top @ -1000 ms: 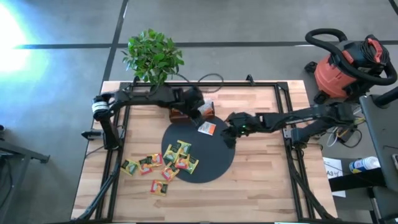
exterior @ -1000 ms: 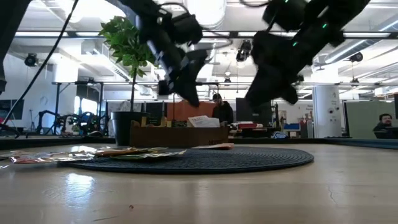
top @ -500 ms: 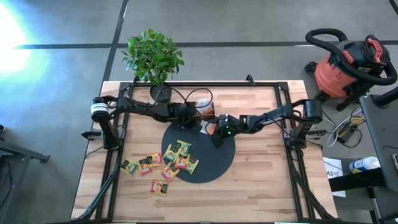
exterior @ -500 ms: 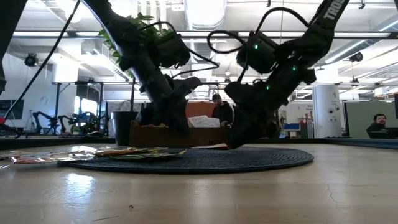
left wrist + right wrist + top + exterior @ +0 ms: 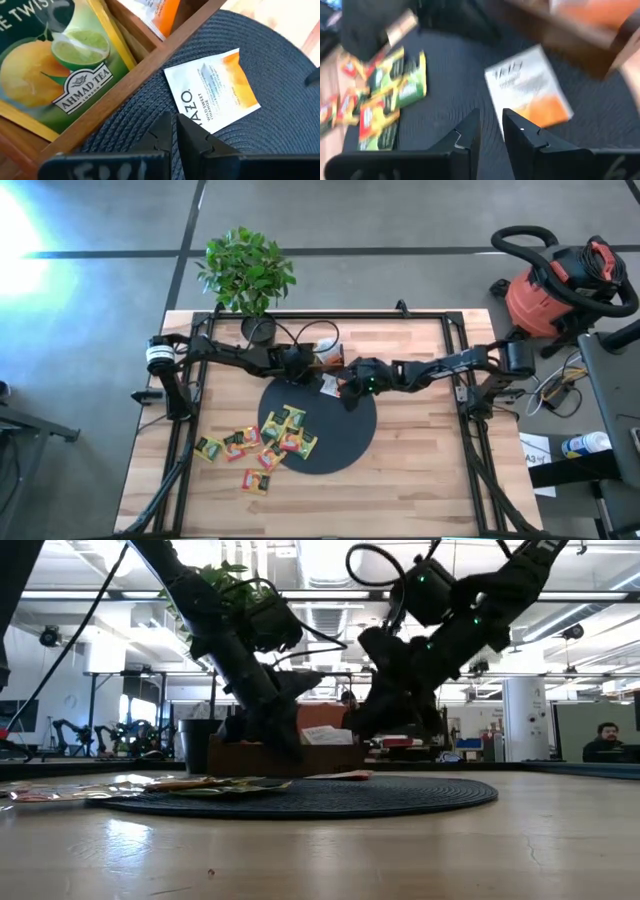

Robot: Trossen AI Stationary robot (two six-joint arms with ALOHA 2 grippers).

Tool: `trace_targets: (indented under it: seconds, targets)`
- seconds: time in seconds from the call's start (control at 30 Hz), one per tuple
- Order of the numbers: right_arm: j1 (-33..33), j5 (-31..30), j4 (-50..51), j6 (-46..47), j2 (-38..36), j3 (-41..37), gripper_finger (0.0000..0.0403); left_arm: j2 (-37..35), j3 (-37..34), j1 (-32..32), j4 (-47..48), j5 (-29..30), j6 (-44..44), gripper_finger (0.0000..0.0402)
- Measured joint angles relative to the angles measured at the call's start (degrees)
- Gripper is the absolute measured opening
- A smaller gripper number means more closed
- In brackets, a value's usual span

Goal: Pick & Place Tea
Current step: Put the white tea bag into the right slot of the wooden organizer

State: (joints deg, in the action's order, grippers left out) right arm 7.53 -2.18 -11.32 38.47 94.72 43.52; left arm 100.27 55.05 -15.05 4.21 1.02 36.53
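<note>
Only one white-and-orange sachet (image 5: 212,90) lies flat before the left gripper (image 5: 175,131), pressed together, empty.

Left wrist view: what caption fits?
Shut left gripper beside a white-and-orange tea sachet on the black mat.

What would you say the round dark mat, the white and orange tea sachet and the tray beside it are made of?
Mat: apparently woven cord or fibre, matte, with ribbed concentric rows. White and orange sachet: printed paper by its look, smooth, lying flat; a plastic lining can't be ruled out. Tray: brown wood, with straight square-edged walls.
</note>
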Motion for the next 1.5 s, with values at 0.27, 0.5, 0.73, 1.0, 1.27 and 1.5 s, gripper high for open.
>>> trace_targets:
  seconds: [0.27, 0.5, 0.73, 1.0, 1.27, 1.5]
  targets:
    - [2.9, 0.8, -1.9, 0.6, 5.2, 0.0, 0.0073, 0.0, 0.0, -0.1, -1.2, 0.0, 0.5, 0.0001]
    - [3.0, 2.7, -7.7, 0.6, 12.9, 2.2, 0.0072, 0.0, 1.0, 0.7, -1.2, -0.1, 1.6, 0.0001]
    - [2.5, 3.6, -5.4, -1.4, 11.5, 1.9, 0.0072, -0.3, 2.1, 2.0, 0.5, 0.6, 4.3, 0.0001]
    - [2.1, 3.9, 1.7, -5.3, 7.9, 1.8, 0.0072, -0.9, 2.0, 3.7, 1.9, 1.1, 7.4, 0.0001]
    - [0.2, 3.7, 1.9, -5.5, 7.7, 0.9, 0.0072, 0.0, 1.9, 6.2, 1.8, 2.6, 11.5, 0.0001]
    - [-0.9, 3.4, 1.8, -5.5, 7.7, 0.4, 0.0072, 3.0, 1.9, 6.9, -0.7, 2.6, 16.1, 0.0001]
